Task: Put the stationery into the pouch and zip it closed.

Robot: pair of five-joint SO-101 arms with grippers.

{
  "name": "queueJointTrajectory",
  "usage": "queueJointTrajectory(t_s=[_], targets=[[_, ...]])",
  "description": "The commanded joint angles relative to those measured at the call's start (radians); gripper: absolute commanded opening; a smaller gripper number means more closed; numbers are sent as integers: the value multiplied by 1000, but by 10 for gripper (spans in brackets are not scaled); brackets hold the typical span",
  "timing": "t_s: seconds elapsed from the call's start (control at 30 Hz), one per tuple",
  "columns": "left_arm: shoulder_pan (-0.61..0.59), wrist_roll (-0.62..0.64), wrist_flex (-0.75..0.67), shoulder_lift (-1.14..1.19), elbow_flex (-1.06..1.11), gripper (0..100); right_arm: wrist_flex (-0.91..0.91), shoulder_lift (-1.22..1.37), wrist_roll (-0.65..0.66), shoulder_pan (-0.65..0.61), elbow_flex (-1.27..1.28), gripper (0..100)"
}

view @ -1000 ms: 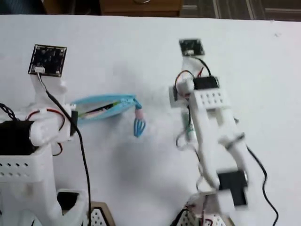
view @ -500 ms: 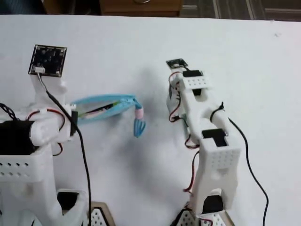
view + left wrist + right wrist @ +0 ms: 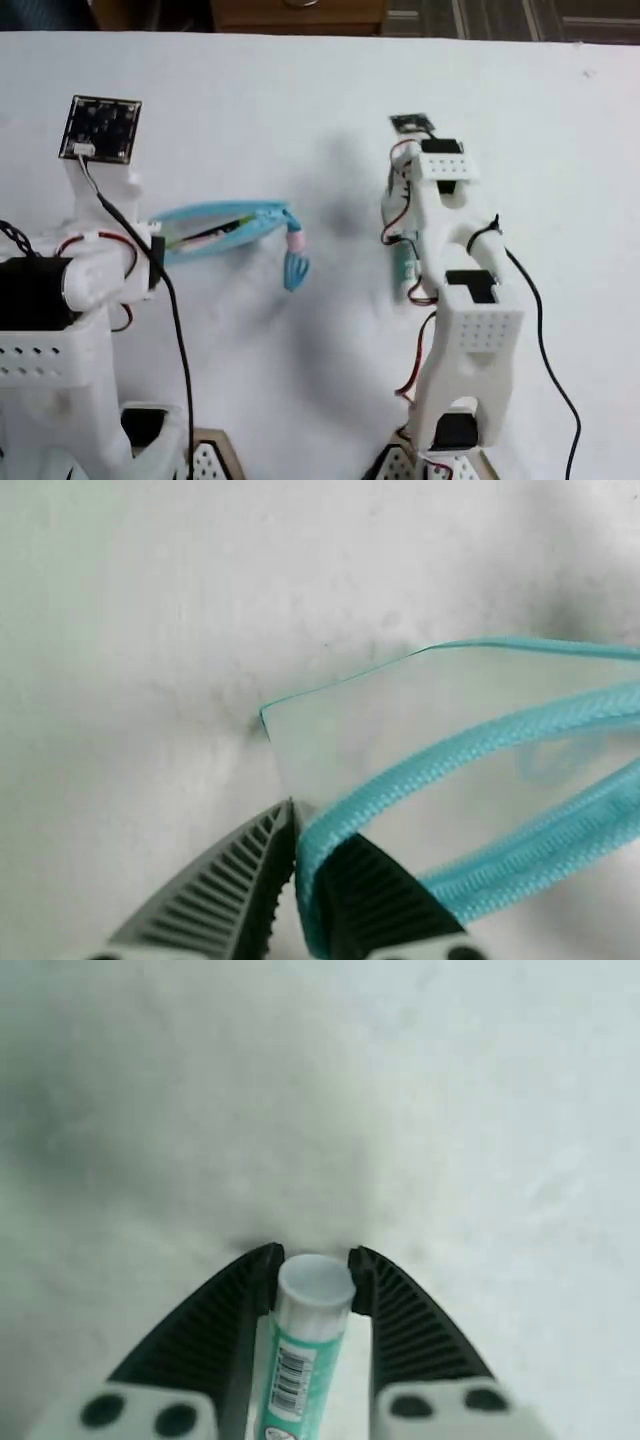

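Right pincer (image 3: 312,1260) grips a white-capped glue stick (image 3: 303,1355), mostly hidden under its arm (image 3: 472,335) from above; left pincer (image 3: 296,820) pinches the end of the blue pouch (image 3: 400,730).

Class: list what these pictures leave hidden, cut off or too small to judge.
High view: contents of the pouch, too small and dark.
Right wrist view: most of the tube in the right hand, cut off by the edge.
Left wrist view: the pouch's far end, cut off by the edge.
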Motion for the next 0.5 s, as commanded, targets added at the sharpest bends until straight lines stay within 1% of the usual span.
queueJointTrajectory(t_s=[0.0,0.1,0.2,0.37,0.47], targets=[[-4,-2,-5,-7,-9,22,120,-206,9,7,-8,17],[-4,-2,-5,-8,-9,22,213,-374,9,1,-6,17],[-4,-2,-5,-8,-9,22,260,-532,8,-1,25,17],[-4,-2,-5,-8,-9,22,254,-785,2,-13,221,17],[-4,-2,-5,-8,-9,22,166,-938,-2,-25,410,17]])
